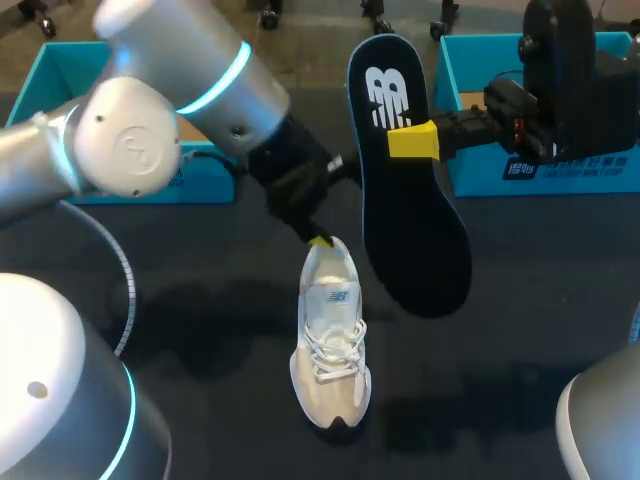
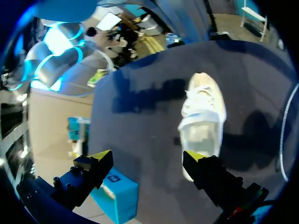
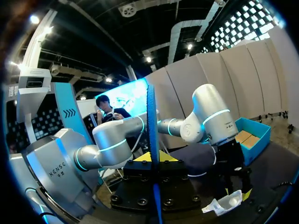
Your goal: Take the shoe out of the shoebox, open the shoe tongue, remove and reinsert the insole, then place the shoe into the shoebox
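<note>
Head view looks down on the dark tabletop [image 1: 200,300], with two teal shoebox halves along its far edge: the left half [image 1: 40,70] at the far left corner, the right half [image 1: 470,170] at the far right corner. The white shoe [image 1: 332,340] lies near the tabletop's middle, sole down, toe toward the near edge and heel toward the far edge. The dark insole [image 1: 410,220], marked with a white logo, is raised off the tabletop between the shoe and the right half. The right pincer [image 1: 412,140] pinches the insole from both sides near its upper end. The left pincer [image 2: 147,158] is spread wide, with one yellow tip at the shoe's heel and the other well off to the side.
</note>
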Controlling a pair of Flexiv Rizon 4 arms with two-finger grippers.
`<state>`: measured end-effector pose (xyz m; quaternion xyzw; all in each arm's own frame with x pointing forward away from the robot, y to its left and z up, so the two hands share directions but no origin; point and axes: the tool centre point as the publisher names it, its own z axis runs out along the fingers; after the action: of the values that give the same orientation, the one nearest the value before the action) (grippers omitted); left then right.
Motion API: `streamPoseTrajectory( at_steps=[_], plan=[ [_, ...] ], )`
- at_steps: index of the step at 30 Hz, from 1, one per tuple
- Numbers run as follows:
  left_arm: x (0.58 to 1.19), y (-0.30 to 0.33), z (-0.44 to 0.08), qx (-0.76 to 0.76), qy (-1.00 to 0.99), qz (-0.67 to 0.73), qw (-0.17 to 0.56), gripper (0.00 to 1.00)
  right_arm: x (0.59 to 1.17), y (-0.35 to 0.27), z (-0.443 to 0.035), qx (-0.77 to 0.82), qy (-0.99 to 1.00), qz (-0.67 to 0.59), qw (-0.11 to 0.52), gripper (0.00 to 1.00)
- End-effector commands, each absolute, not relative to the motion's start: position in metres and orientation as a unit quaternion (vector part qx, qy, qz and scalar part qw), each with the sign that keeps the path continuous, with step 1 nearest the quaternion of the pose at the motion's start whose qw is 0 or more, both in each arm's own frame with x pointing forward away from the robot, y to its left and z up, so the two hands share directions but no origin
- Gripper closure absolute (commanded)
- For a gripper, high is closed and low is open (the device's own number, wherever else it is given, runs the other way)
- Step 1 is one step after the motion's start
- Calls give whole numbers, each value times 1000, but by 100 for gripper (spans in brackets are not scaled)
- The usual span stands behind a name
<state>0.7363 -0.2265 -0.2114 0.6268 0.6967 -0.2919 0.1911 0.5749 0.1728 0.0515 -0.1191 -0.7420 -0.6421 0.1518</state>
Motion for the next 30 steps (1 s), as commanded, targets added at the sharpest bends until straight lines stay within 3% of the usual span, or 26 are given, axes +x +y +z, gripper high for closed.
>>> streamPoseTrajectory(
  at_steps=[1,8,22,30],
  plan=[
    [734,-220,-211,567,681,-374,275,0,578,177,52,-118,-743,-641,153,100],
    [734,-220,-211,567,681,-374,275,0,578,177,52,-118,-743,-641,153,100],
    [759,-211,-157,477,541,-492,487,0,578,177,52,-118,-743,-641,153,100],
    [761,-212,-153,478,532,-493,495,0,578,177,52,-118,-743,-641,153,100]
  ],
)
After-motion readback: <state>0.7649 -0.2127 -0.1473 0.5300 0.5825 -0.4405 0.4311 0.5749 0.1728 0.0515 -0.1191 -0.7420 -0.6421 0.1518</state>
